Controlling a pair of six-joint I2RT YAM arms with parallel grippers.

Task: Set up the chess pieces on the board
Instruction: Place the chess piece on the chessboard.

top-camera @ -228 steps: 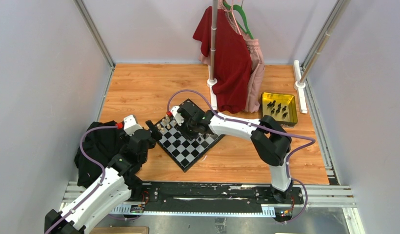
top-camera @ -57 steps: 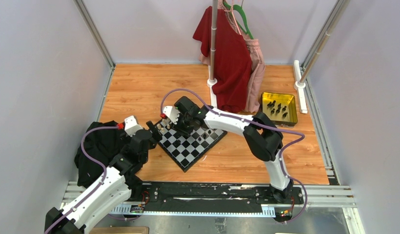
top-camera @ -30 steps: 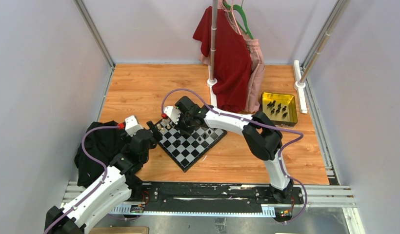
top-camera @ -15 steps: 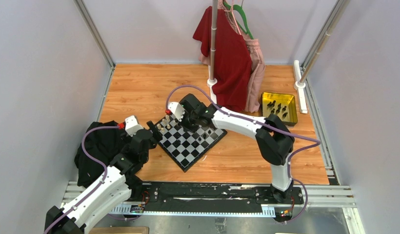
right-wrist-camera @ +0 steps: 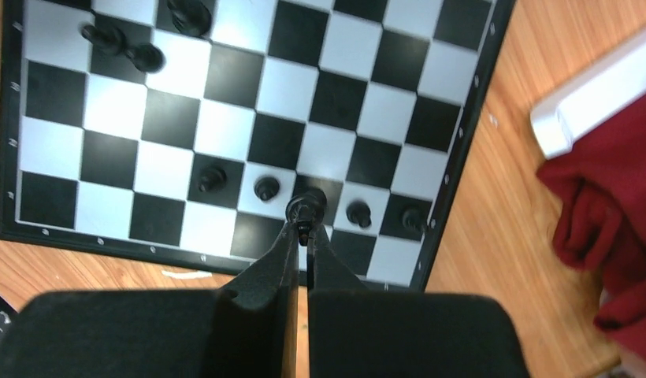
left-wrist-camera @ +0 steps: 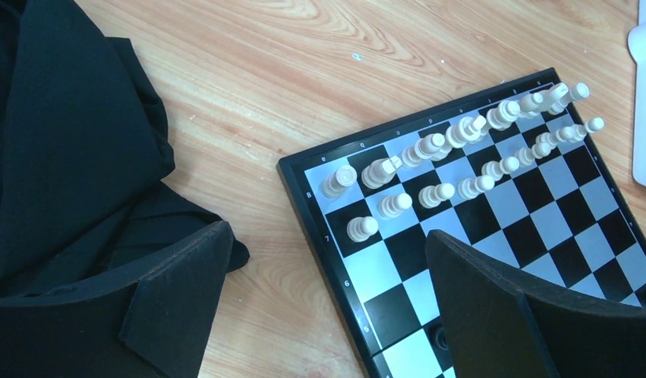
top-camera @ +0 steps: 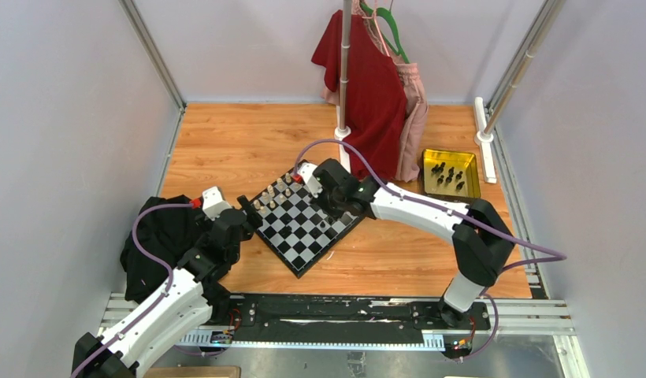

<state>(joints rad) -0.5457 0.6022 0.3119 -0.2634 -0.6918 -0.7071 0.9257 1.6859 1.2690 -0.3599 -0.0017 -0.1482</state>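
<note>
— Right hand: what is it doing?
— My right gripper [right-wrist-camera: 305, 230] is pinched tight on one black chessman [right-wrist-camera: 306, 206], over the board [right-wrist-camera: 225, 118], in the row by its rim, among other black pieces [right-wrist-camera: 266, 187].
— Which way does it point?
— Its length runs in line with my fingers, base outward. The board sits cornerwise to my bases.
— The left?
— My left gripper [left-wrist-camera: 328, 236] is spread wide, holding nothing, over the board's corner beside the black cloth [left-wrist-camera: 68, 157]. Only its camera shows the cream pieces [left-wrist-camera: 430, 146] clearly, in two rows. Only the top view shows the yellow tray [top-camera: 425, 173].
</note>
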